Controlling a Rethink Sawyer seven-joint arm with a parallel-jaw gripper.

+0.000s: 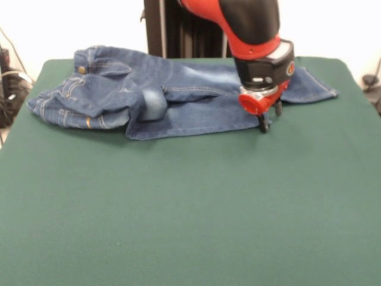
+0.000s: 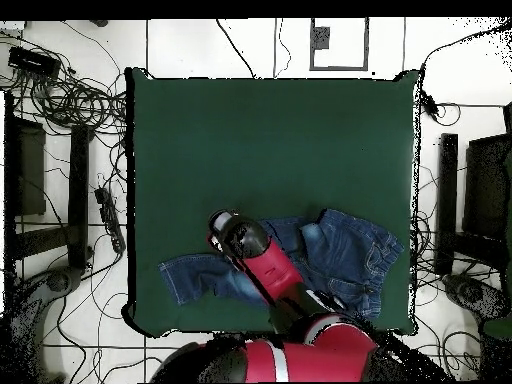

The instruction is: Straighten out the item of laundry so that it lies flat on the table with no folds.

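Front view: The jeans [image 1: 172, 95] lie at the far side of the green counter [image 1: 190, 208], close to its back edge. The waist end sits to the left and is bunched up, with cloth folded over on itself. One leg runs off to the right and lies mostly flat. A pale knee patch shows where the cloth doubles over near the middle. The red and black arm comes down from above. Its jaws [image 1: 269, 118] hang low at the near edge of the right leg, just over the cloth or touching it. Two dark tips poke down, and they are spread apart, so they do not hold the jeans. The arm is likely there to grab that leg and pull it out straight.

Overhead view: The jeans [image 2: 345, 250] sit near the bottom edge of the counter [image 2: 270, 130]. The arm covers the middle of them. One leg reaches out to the left and the wide bunched part is on the right. The jaws are hidden under the arm here. Folds are left, so the job is not done.
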